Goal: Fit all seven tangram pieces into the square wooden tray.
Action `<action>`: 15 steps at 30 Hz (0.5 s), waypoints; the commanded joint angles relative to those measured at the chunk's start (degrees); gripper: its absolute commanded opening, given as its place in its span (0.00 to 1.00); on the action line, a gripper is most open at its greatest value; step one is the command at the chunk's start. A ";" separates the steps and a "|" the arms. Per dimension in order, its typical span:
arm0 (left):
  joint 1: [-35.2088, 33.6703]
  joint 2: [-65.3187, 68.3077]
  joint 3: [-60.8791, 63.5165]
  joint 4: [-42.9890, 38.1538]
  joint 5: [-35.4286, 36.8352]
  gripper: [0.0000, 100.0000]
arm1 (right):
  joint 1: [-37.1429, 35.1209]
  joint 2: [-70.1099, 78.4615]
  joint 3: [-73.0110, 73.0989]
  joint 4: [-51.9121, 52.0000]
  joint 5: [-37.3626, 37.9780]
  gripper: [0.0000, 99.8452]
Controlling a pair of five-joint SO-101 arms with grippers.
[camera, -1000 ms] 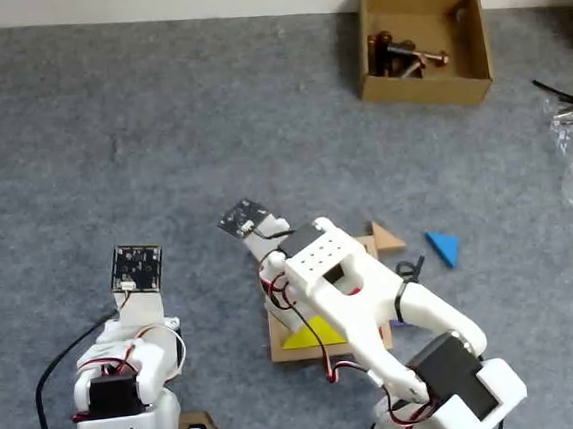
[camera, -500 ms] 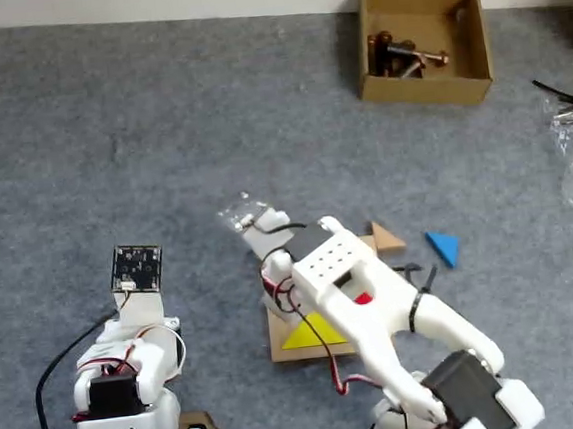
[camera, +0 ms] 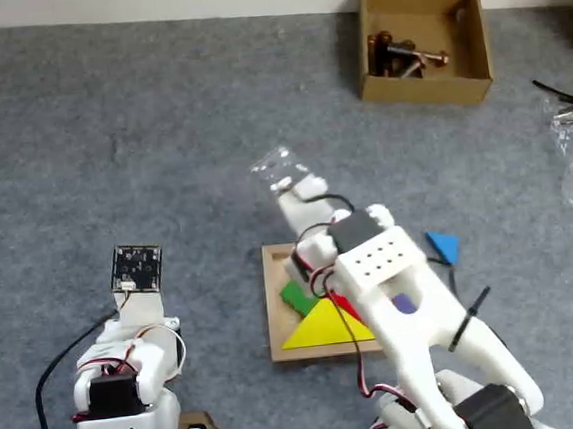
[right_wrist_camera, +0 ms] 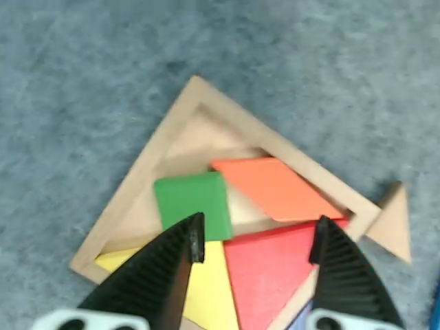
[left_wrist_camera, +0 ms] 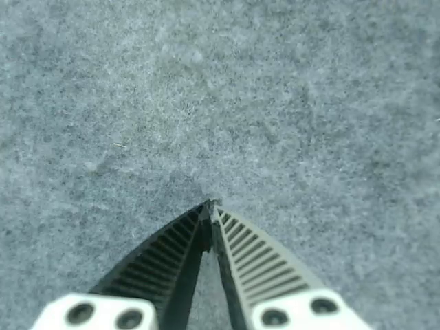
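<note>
My right gripper (right_wrist_camera: 259, 230) open, empty, over tray (right_wrist_camera: 148, 165). Green square (right_wrist_camera: 191, 199) loose inside; lowering could bump it, jamming slots. Blue triangle (camera: 442, 247) outside, tray's 2 o'clock.

Plenty of open carpet (camera: 108, 120) on the far side and left of the tray (camera: 271, 306) — but the right arm (camera: 381, 261) hangs over its right half, and the cardboard box (camera: 421, 90) sits well away.

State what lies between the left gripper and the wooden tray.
Bare grey carpet, in the high view; nothing sits between the left gripper and the wooden tray.
</note>
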State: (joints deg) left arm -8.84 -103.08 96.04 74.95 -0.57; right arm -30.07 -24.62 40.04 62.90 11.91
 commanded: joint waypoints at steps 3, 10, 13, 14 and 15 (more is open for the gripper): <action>-0.57 0.13 1.19 0.26 0.26 0.01 | 2.59 -2.77 -1.19 0.13 -0.18 0.11; -0.57 0.13 1.19 0.26 0.26 0.01 | 2.68 -2.68 3.03 -4.62 -0.09 0.00; -0.57 0.13 1.19 0.26 0.26 0.01 | 4.00 -2.77 5.67 -8.75 1.41 0.01; -0.57 0.13 1.19 0.26 0.26 0.01 | 4.53 -2.77 6.20 -9.80 2.11 0.01; -0.57 0.13 1.19 0.26 0.26 0.01 | 5.32 -2.77 6.55 -11.12 2.46 0.01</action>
State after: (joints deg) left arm -8.84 -103.08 96.04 74.95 -0.57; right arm -26.99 -24.79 46.64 56.04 12.79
